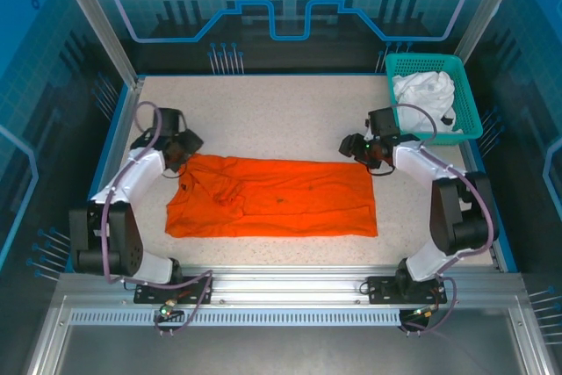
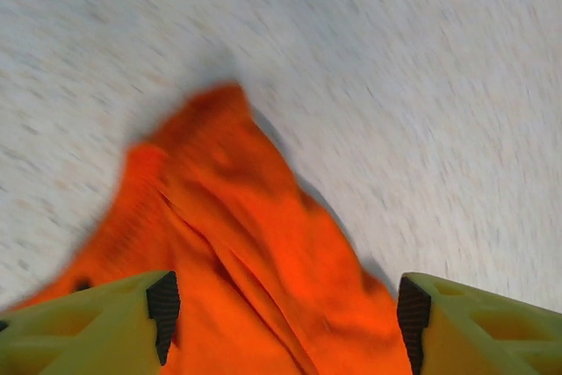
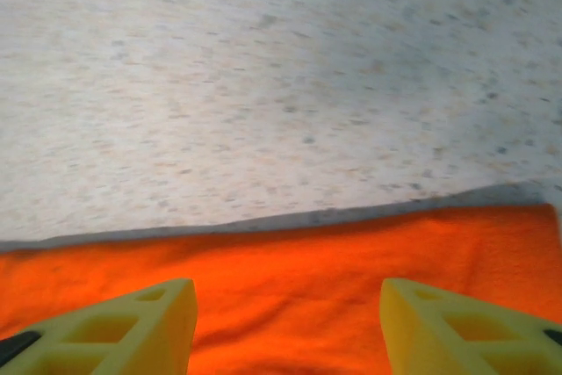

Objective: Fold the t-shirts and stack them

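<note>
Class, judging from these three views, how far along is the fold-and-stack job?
Done: the orange t-shirt looks folded into a long band on the table. In hand: the left gripper and right gripper hover open over its far corners, gripping nothing. Left: fold it smaller, then take the crumpled white t-shirt from the teal basket, fold it and stack both.

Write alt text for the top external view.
An orange t-shirt lies folded into a long rectangle on the table, the left gripper at its far left corner and the right gripper at its far right corner. A crumpled white t-shirt sits in a teal basket at the far right.
</note>
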